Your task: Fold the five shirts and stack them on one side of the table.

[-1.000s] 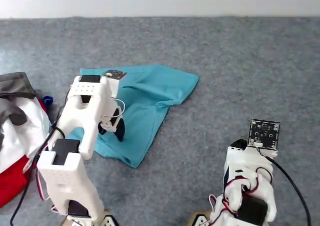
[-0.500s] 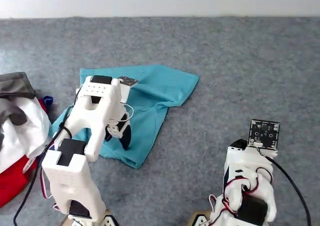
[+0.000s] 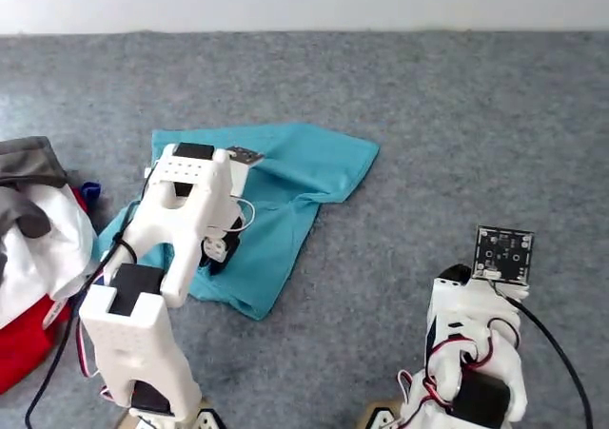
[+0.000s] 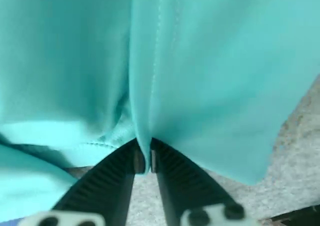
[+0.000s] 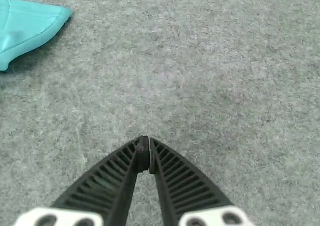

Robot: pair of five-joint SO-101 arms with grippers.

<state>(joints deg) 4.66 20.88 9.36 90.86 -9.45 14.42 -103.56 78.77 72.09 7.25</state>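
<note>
Toward nine o'clock on the worktop (image 3: 447,115), one rumpled teal shirt (image 3: 304,163) lies, pinched at a crease by the left claw (image 4: 143,161). The right claw (image 5: 145,156) is closed, empty.

No legible text or markings.

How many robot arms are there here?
2. The left arm is over the teal shirt, left gripper shut on its cloth. The right arm is at the right, right gripper shut over the grey table.

A teal shirt (image 3: 304,167) is laid rumpled, partly folded, on the desk (image 3: 447,115); grey, white and red shirts (image 3: 38,243) are heaped at one edge
</note>
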